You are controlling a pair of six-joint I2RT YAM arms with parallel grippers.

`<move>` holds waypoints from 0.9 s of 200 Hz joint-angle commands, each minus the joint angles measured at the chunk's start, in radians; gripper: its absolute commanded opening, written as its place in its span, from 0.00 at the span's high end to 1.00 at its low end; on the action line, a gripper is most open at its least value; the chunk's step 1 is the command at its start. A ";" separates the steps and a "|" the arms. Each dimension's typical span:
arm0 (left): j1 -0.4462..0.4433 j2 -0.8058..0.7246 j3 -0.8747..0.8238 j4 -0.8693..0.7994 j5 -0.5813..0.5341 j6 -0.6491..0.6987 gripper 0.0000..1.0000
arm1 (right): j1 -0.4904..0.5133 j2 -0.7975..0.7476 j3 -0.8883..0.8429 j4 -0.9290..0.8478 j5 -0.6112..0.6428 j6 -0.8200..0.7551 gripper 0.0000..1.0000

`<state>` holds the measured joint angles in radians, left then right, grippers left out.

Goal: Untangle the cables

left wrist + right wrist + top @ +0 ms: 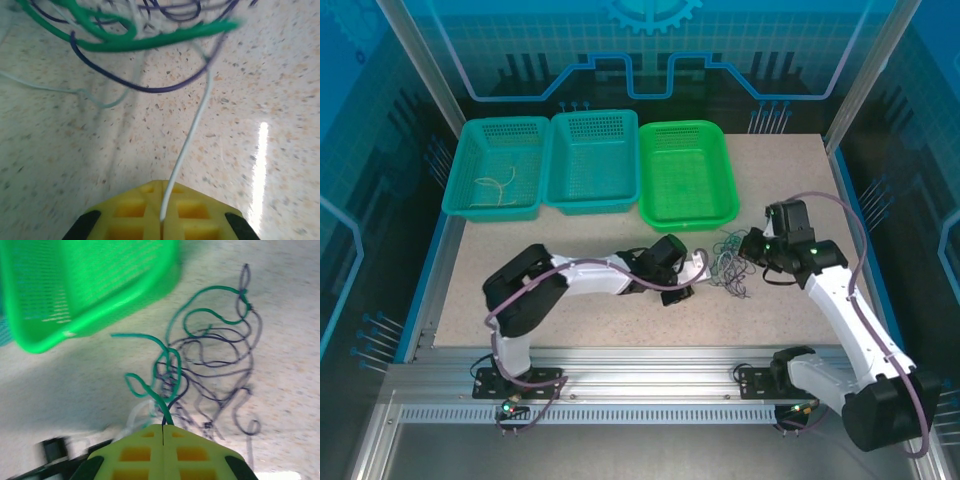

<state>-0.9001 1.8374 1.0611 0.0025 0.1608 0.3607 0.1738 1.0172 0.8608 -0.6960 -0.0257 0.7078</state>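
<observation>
While cables [732, 265] lie clumped, green basket [686, 222] just behind, teal baskets [592, 207] leftward.

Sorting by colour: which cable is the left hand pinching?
The white cable, clamped in the shut left hand; the green cable and purple cable lie beyond it.

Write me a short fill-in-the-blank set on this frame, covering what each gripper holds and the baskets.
The cable pinched in the shut left gripper is ____ in colour.
The cable pinched in the shut right gripper is ____ in colour.
The baskets at the far edge of the table number ____.
Counting from the left, a loose pale cable lies in the ____ basket.
Missing words: white; purple; three; first.
</observation>
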 commanded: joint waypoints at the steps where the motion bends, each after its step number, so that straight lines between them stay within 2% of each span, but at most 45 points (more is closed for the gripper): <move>1: 0.031 -0.198 -0.060 0.085 -0.023 -0.148 1.00 | -0.070 -0.026 -0.105 -0.025 0.115 0.123 1.00; 19: 0.102 -0.336 -0.138 0.115 -0.034 -0.273 1.00 | -0.169 -0.057 -0.187 -0.021 0.150 0.201 1.00; 42: 0.213 -0.488 -0.215 0.066 -0.061 -0.398 1.00 | -0.329 -0.130 -0.264 0.006 0.149 0.236 1.00; 63: 0.248 -0.571 -0.241 0.000 -0.089 -0.427 1.00 | -0.375 -0.154 -0.262 0.033 0.142 0.200 1.00; 75: 0.249 -0.590 -0.240 -0.015 -0.084 -0.448 1.00 | -0.344 -0.139 -0.252 0.072 0.108 0.150 1.00; 94: 0.248 -0.576 -0.232 0.004 -0.079 -0.488 1.00 | -0.214 -0.086 -0.237 0.090 0.137 0.129 1.00; 109: 0.249 -0.547 -0.214 0.023 -0.085 -0.506 1.00 | -0.117 -0.035 -0.218 0.070 0.194 0.104 0.87; 125: 0.249 -0.521 -0.185 0.031 -0.069 -0.519 1.00 | -0.084 -0.008 -0.173 0.006 0.223 0.078 0.75; 155: 0.245 -0.499 -0.154 0.033 -0.036 -0.516 1.00 | -0.020 -0.069 -0.095 0.019 0.131 -0.112 0.53; 167: 0.245 -0.494 -0.146 0.028 -0.034 -0.510 1.00 | 0.051 -0.067 -0.067 0.037 0.077 -0.183 0.48; 180: 0.245 -0.494 -0.137 0.019 -0.032 -0.504 1.00 | 0.147 -0.022 -0.031 0.026 0.088 -0.190 0.45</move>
<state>-0.6510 1.3384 0.8726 0.0265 0.1024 -0.1333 0.1951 0.9665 0.7570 -0.6739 0.1165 0.6472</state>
